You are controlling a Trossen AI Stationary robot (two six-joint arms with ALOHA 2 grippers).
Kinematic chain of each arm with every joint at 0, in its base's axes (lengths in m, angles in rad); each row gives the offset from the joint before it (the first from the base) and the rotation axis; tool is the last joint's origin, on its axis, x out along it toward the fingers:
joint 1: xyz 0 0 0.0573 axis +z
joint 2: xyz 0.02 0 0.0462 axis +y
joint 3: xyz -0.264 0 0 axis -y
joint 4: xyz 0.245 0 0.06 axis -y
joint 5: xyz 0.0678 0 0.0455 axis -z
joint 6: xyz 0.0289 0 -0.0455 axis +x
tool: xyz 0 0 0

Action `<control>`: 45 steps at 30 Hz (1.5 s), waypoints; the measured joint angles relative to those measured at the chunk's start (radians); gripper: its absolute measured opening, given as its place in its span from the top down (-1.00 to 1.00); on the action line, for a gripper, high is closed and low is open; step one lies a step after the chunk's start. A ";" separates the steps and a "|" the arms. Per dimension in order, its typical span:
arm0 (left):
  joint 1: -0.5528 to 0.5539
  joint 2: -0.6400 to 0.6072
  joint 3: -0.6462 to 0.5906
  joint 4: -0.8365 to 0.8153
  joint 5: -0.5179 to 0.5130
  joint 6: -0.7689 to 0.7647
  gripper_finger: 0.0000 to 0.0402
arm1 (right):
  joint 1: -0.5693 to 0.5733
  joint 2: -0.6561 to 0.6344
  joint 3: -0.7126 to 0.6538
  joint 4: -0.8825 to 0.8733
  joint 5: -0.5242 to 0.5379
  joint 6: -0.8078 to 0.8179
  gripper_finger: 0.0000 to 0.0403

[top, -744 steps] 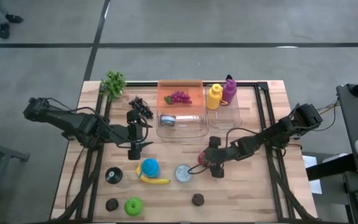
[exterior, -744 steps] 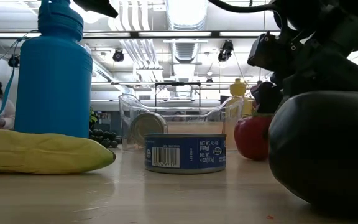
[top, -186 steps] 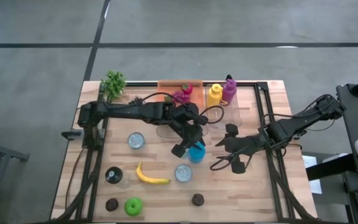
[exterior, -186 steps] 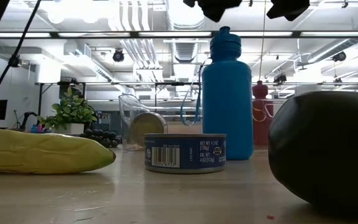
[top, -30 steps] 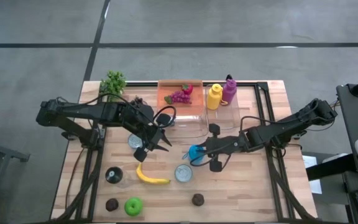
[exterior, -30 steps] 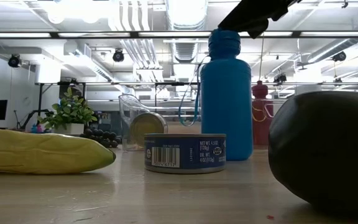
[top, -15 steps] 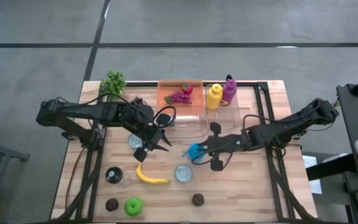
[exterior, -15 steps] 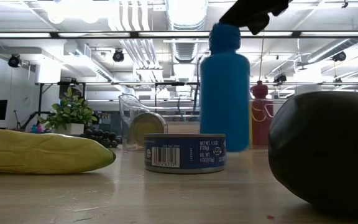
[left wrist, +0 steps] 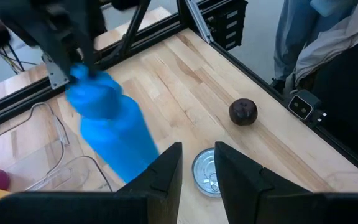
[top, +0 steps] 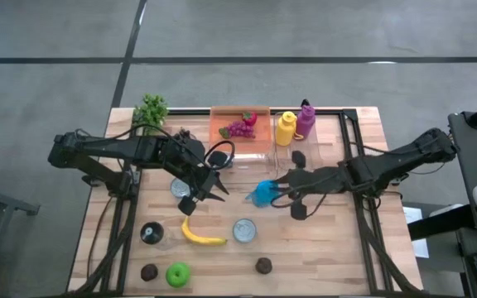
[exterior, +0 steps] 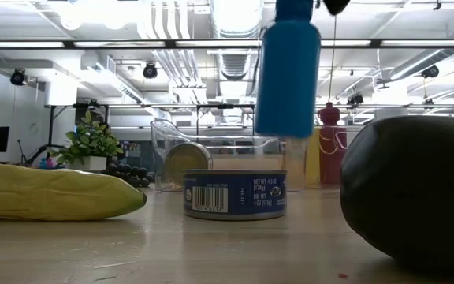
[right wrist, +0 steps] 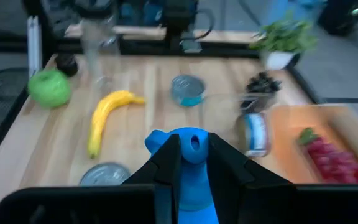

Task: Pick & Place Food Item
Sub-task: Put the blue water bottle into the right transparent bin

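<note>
The right gripper [top: 277, 189] is squeezed onto the top of the blue bottle [top: 262, 193] and holds it up in the air. In the low view the bottle's bottom hangs clear above the tuna can [exterior: 234, 193], so it touches nothing but the fingers. From above, the bottle sits near the middle of the table [top: 338, 248], and the clear bin [top: 243, 163] is just beside it at 11 o'clock.

The left gripper [top: 200, 197] waits at 9 o'clock from the bottle, over a second can [top: 180, 188]. Its fingers have only a small gap, and nothing is in them.

What could go wrong? The fingers hold only the narrow cap end, and the bottle hangs a bit tilted. It looks heavy, so a quick swing could make it slip out and fall. If it falls, it may land on the tuna can or roll into the banana [top: 200, 234]. If it travels too low, its bottom could also bump the wall of the clear bin or knock over the yellow bottle [top: 285, 128] at 1 o'clock.
</note>
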 joint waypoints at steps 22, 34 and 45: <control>0.000 0.000 0.000 0.000 0.000 0.000 0.52 | -0.041 -0.214 0.184 -0.533 0.461 0.281 0.75; 0.000 0.000 0.000 0.000 0.000 -0.001 0.52 | -0.283 -0.280 0.072 -0.603 0.487 0.411 0.75; 0.000 0.000 0.000 0.000 0.000 -0.004 0.52 | -0.481 -0.288 -0.064 -0.533 0.374 0.421 0.75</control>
